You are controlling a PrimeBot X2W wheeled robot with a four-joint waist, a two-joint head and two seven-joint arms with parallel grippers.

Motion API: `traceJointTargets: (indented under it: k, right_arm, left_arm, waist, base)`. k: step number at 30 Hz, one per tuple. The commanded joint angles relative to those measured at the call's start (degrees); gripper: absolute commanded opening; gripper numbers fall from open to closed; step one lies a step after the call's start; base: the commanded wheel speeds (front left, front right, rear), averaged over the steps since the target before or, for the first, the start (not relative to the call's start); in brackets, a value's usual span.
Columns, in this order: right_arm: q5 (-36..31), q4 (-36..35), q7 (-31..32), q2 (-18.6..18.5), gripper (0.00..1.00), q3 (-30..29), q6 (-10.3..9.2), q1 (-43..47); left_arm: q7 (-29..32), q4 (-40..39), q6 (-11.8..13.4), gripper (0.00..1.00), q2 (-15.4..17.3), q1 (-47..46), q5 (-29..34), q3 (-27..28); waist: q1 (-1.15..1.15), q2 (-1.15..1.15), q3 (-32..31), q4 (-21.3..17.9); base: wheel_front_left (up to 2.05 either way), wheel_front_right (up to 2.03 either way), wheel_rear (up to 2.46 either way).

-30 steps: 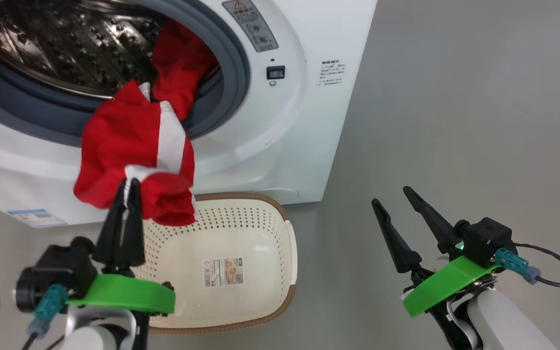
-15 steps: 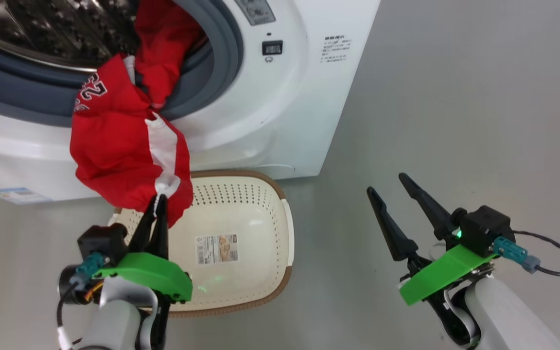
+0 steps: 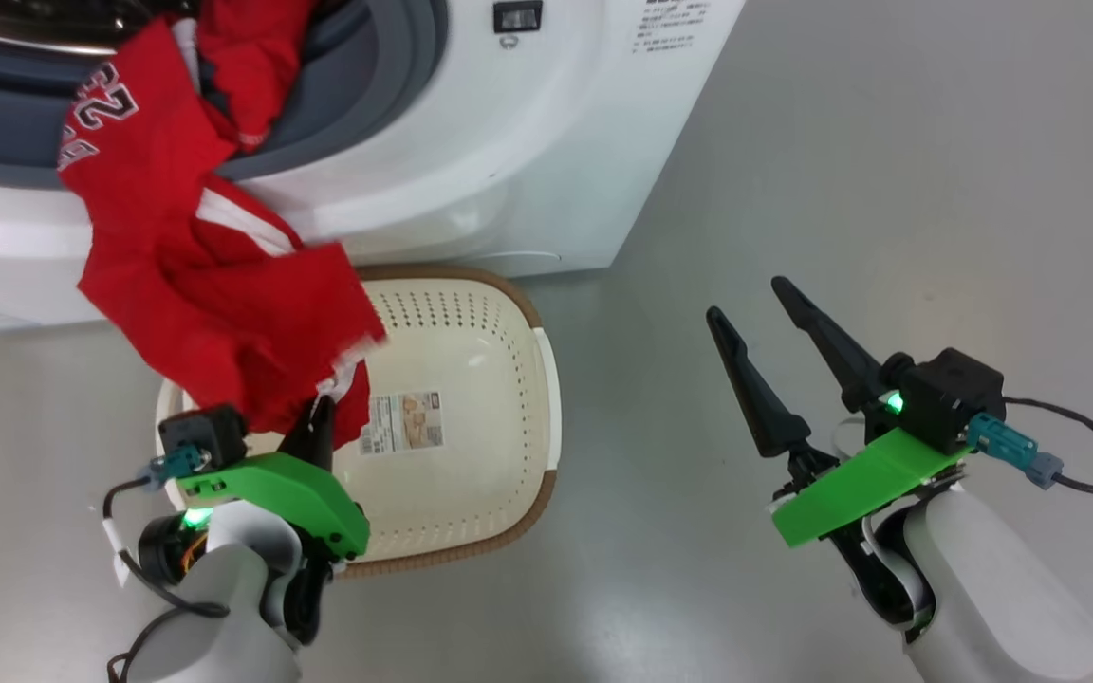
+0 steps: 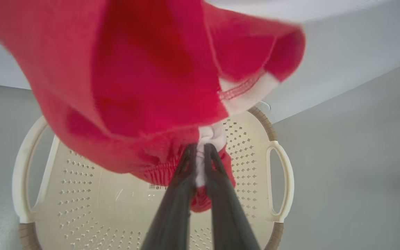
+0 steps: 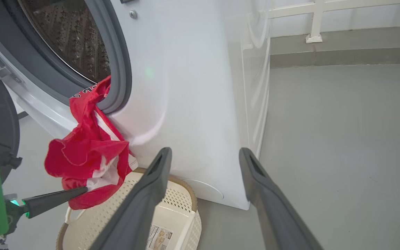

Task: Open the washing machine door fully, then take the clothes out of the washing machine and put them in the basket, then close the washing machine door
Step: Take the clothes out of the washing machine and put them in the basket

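In the left wrist view, the left gripper is seen with its two long dark fingers pressed together on a fold of white trim belonging to the bright red fabric clothes. These are held above the small cream-white perforated plastic basket, which has a brown woven-look rim. In the head view, the red fabric is stretched from the upper left of the frame down to that gripper at the lower left. Its upper part, marked with white numerals, is draped over the grey rubber ring of the big white boxy washing machine, and a second red piece is seen inside the opening at the top edge. The lower folds are hung over the left half of the basket; whether they touch it cannot be told. The basket is set on the grey floor just in front of the machine, and a paper label is visible on its bottom. The right gripper is seen at the right of the frame, over bare floor and well apart from the basket, its fingers spread wide with nothing between them. In the right wrist view, the perforated steel drum is visible at the upper left.
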Motion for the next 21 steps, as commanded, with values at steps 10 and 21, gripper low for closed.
traceJointTargets:
  k: [10,21]
  right_arm:
    - [0.4,-1.8,-0.4,0.1,1.00,1.4,0.02,-2.1]
    - [0.2,-2.3,-0.4,0.3,1.00,1.4,0.02,-3.3]
  left_arm:
    - [-1.3,10.0,-2.4,0.00,0.9,-4.4,-7.0,-4.8]
    - [-0.6,13.2,-2.7,0.00,0.8,-6.1,-13.7,-12.0]
  waist:
    - [0.00,0.00,5.4,-2.0]
    - [0.00,0.00,8.7,-2.6]
  base:
    - [0.00,0.00,0.00]
    - [0.00,0.00,0.00]
